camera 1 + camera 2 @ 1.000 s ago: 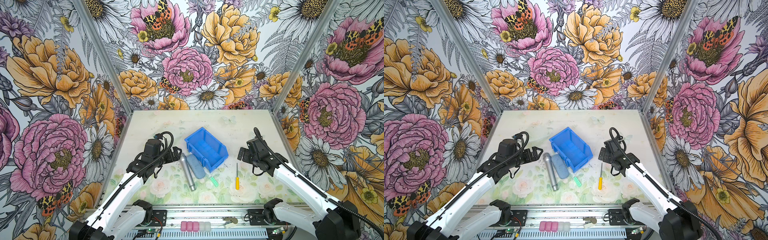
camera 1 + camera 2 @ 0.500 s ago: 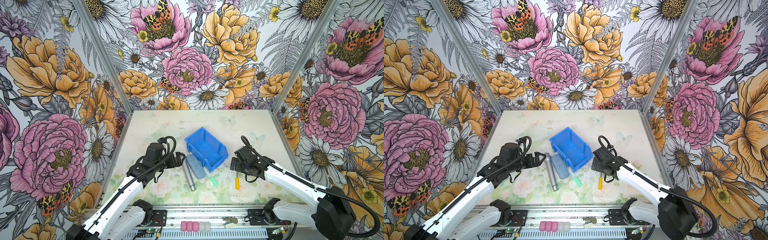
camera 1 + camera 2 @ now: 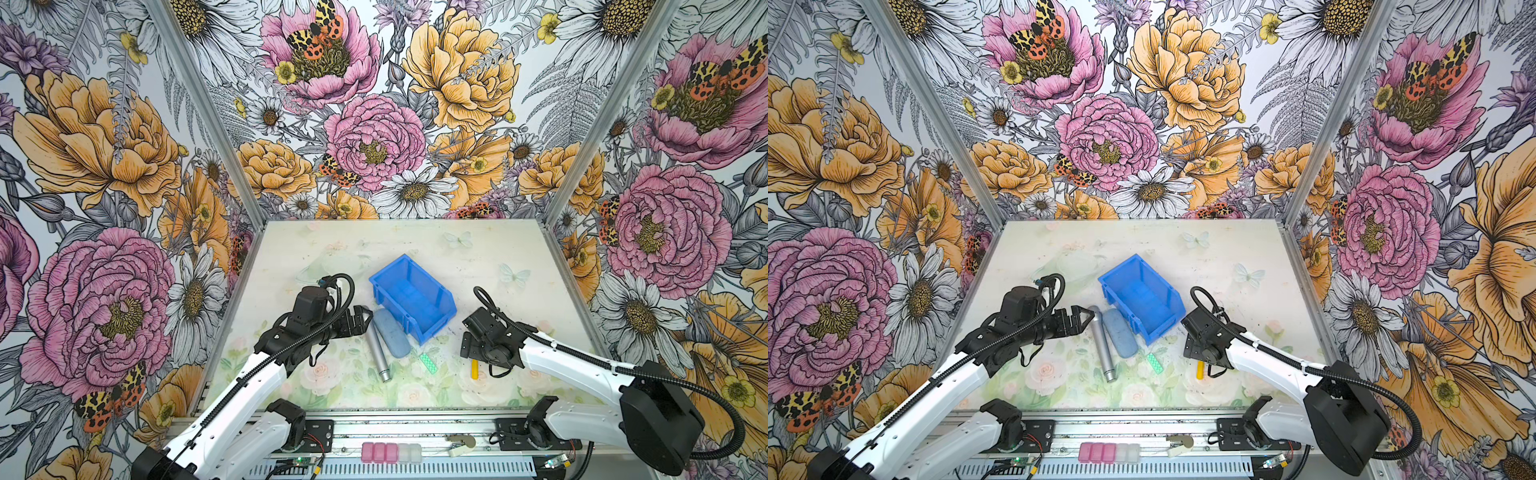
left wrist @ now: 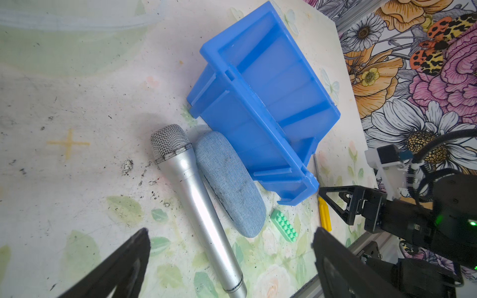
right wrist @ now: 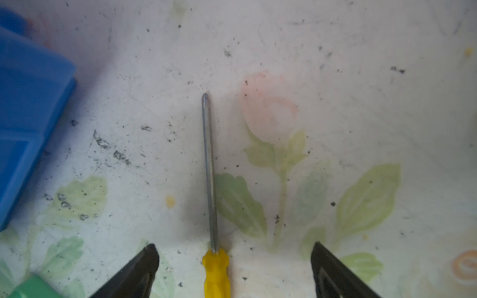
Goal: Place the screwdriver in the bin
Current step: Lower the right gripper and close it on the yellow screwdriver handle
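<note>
The left gripper [image 3: 360, 319] hangs spread and empty, with the microphone [image 3: 377, 351] just ahead of it. The bin [image 3: 411, 293] sits ahead of the right gripper [image 5: 233, 245], off to its left. The step in hand is the grasp. This claw is wide apart and holds nothing, and the screwdriver [image 5: 211, 180] lies flat between its fingers, shaft pointing ahead. The next move likely calls for closing squarely on the yellow handle, then lifting. The right arm reaches low, wrist pitched down.

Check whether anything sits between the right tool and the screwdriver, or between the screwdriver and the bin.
Nothing visible does. The open right tool straddles the screwdriver with only bare table between, and bare table runs from it to the bin. The green brick lies off to the side.
</note>
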`<state>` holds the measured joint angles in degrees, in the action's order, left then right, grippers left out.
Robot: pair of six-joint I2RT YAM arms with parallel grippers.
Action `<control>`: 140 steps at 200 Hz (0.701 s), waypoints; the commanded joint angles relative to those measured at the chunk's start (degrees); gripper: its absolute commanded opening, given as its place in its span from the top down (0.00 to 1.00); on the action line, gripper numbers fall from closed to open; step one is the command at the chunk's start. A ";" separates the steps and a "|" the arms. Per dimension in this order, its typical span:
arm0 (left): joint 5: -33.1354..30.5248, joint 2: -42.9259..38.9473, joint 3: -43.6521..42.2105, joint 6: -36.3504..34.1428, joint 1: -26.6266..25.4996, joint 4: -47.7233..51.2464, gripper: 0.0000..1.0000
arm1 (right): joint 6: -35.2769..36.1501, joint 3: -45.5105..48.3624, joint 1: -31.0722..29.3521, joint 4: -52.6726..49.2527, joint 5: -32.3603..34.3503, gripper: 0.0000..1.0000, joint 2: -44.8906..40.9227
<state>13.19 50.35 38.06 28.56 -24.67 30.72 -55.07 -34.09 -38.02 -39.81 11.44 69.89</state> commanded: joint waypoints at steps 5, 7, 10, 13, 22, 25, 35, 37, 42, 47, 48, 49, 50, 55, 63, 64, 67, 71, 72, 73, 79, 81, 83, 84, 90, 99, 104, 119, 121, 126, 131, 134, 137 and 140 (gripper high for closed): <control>0.04 0.06 0.29 -0.87 -0.68 -0.04 0.01 | -1.87 1.39 -1.25 1.05 -1.49 0.09 -0.38; 0.00 0.09 0.26 -0.87 -0.68 -0.05 0.01 | -1.95 1.54 -1.37 1.01 -1.57 0.10 -0.44; 0.01 0.18 0.26 -0.94 -0.68 -0.02 0.01 | -2.04 1.64 -1.48 1.00 -1.65 0.10 -0.41; 0.01 0.23 0.26 -0.96 -0.78 0.01 0.01 | -2.13 1.77 -1.59 1.04 -1.70 0.10 -0.44; -0.13 0.32 0.17 -0.96 -0.80 -0.01 0.01 | -2.45 2.07 -2.09 1.05 -1.95 0.12 -0.46; -0.16 0.36 0.16 -0.96 -0.90 -0.06 0.01 | -2.48 2.24 -2.27 1.05 -1.96 0.12 -0.48; -0.31 0.37 0.09 -0.96 -1.00 -0.18 0.01 | -2.73 2.43 -2.84 1.05 -2.26 0.15 -0.30; -0.35 0.32 0.08 -0.96 -0.95 -0.19 0.01 | -2.76 2.53 -2.98 1.05 -2.29 0.16 -0.28; -0.48 0.28 0.08 -0.98 -1.07 -0.29 0.01 | -2.89 2.68 -3.15 1.00 -2.34 0.18 -0.17; -0.54 0.28 0.08 -0.96 -1.09 -0.30 0.01 | -2.94 2.80 -3.34 1.08 -2.30 0.19 -0.04; -0.58 0.28 0.08 -0.96 -1.13 -0.31 0.01 | -2.98 2.84 -3.36 1.11 -2.30 0.20 -0.07; -0.65 0.28 0.04 -0.96 -1.15 -0.31 0.01 | -3.00 2.86 -3.37 1.13 -2.30 0.20 -0.04; -0.68 0.28 0.01 -0.96 -1.12 -0.35 0.01 | -2.97 2.92 -3.37 1.09 -2.35 0.20 0.01; -0.79 0.28 -0.01 -0.96 -1.17 -0.31 0.01 | -3.11 2.99 -3.54 1.14 -2.39 0.22 0.13; -1.01 0.33 -0.01 -0.88 -1.16 -0.31 0.01 | -3.20 3.07 -3.72 1.14 -2.39 0.25 0.30; -1.04 0.35 -0.01 -0.87 -1.17 -0.31 0.01 | -3.20 3.11 -3.72 1.18 -2.39 0.25 0.28; -1.08 0.36 -0.05 -0.80 -1.16 -0.34 0.01 | -3.20 3.11 -3.80 1.22 -2.43 0.27 0.33; -1.10 0.37 -0.12 -0.76 -1.17 -0.46 0.01 | -3.24 3.17 -3.88 1.29 -2.37 0.29 0.39; -1.13 0.37 -0.11 -0.68 -1.22 -0.43 0.01 | -3.26 3.20 -3.89 1.31 -2.38 0.29 0.41; -1.09 0.37 -0.10 -0.65 -1.24 -0.50 0.01 | -3.28 3.22 -3.90 1.27 -2.34 0.30 0.42; -1.00 0.37 -0.18 -0.46 -1.31 -0.73 0.01 | -3.37 3.25 -3.98 1.46 -2.32 0.33 0.41; -0.96 0.37 -0.25 -0.39 -1.34 -0.81 0.01 | -3.38 3.28 -3.99 1.48 -2.33 0.34 0.47; -0.93 0.41 -0.27 -0.42 -1.41 -0.90 0.01 | -3.44 3.34 -4.03 1.49 -2.33 0.36 0.46; -0.91 0.39 -0.27 -0.38 -1.43 -1.00 0.01 | -3.46 3.33 -4.06 1.49 -2.32 0.36 0.44; -0.95 0.31 -0.29 -0.20 -1.60 -1.09 0.01 | -3.54 3.48 -4.16 1.58 -2.37 0.39 0.59; -0.83 0.28 -0.27 -0.17 -2.03 -1.44 0.01 | -3.69 3.84 -4.17 1.89 -2.31 0.42 0.73; -0.88 0.36 -0.23 -0.17 -2.20 -1.58 0.01 | -3.80 4.02 -4.23 2.01 -2.35 0.44 0.69; -0.96 0.37 -0.15 -0.17 -2.77 -1.65 0.01 | -3.96 4.75 -4.26 2.55 -2.30 0.49 0.67; -0.90 0.37 -0.11 -0.17 -2.83 -1.72 0.01 | -4.05 4.85 -4.26 2.59 -2.32 0.50 0.66; -0.96 0.37 -0.10 -0.17 -3.00 -1.80 0.01 | -4.04 5.12 -4.26 2.78 -2.38 0.53 0.62; -1.03 0.37 -0.10 -0.19 -3.10 -1.80 0.01 | -4.06 5.33 -4.24 2.85 -2.33 0.55 0.60; -1.01 0.37 -0.08 -0.17 -3.11 -1.85 0.01 | -4.03 5.40 -4.25 2.89 -2.29 0.56 0.60; -1.06 0.35 -0.06 -0.17 -3.17 -1.84 0.01 | -4.08 5.52 -4.26 2.90 -2.26 0.57 0.48; -1.08 0.32 -0.11 -0.17 -3.19 -1.87 0.01 | -4.14 5.64 -4.26 2.98 -2.27 0.58 0.50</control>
<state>13.10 50.74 38.06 28.58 -27.24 30.63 -58.30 -30.55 -41.71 -38.20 9.78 69.89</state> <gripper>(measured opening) 0.986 0.450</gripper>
